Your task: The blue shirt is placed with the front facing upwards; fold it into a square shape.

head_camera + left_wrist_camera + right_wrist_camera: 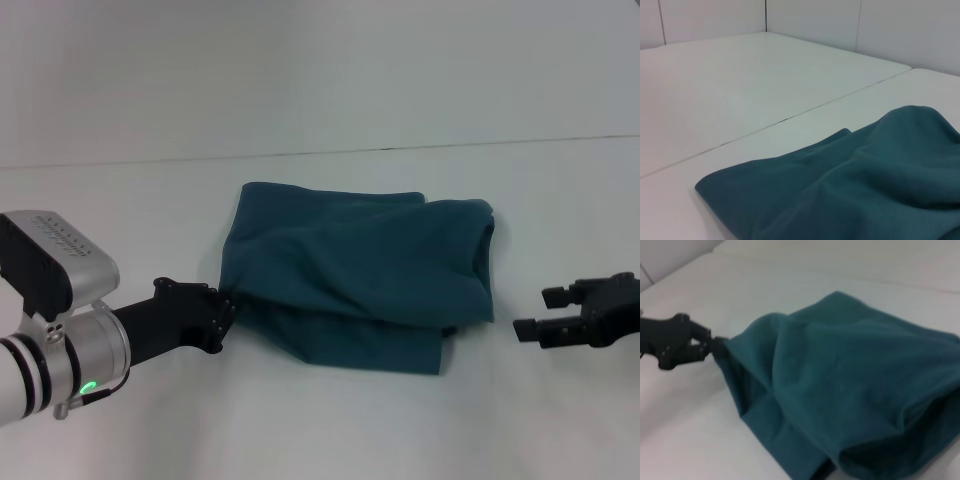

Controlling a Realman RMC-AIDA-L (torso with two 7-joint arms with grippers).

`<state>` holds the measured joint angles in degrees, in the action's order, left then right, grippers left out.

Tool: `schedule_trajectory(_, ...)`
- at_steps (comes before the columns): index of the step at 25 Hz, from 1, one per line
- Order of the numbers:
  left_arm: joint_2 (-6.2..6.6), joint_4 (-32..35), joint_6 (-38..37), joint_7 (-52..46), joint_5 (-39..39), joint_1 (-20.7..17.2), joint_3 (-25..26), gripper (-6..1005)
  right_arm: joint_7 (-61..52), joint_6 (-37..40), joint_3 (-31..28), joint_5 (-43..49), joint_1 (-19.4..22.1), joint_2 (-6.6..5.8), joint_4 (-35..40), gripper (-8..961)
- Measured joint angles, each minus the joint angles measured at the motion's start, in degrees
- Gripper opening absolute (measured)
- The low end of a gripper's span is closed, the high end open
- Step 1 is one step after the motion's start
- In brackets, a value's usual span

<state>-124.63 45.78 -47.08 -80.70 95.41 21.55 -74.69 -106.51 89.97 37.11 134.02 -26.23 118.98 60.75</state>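
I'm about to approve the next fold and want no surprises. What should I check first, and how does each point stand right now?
1. Left gripper on the blue shirt: ok, it pinches the shirt's left edge; the right wrist view shows this too.
2. Right gripper free of the cloth: ok, it hangs open beside the shirt's right edge, apart from it.
3. Shirt already a neat square: not ok, it is a rumpled bundle with a lower layer sticking out in front.
4. Chest print facing up: cannot tell, no print shows.
5. Shirt fully on the table: ok.
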Motion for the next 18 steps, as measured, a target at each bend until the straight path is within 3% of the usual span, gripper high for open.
schedule_trajectory(11,0.00,0.01,0.40,0.02,-0.05,0.29,-0.11,51,-1.31,-1.62,0.32,1.17,-1.78,0.57,-3.19,825)
schedule_trajectory(18,0.00,0.01,0.49,0.01,-0.53,0.48,0.28,52,-14.71,-2.08,2.69,4.96,-5.24,-0.40,-1.23,825)
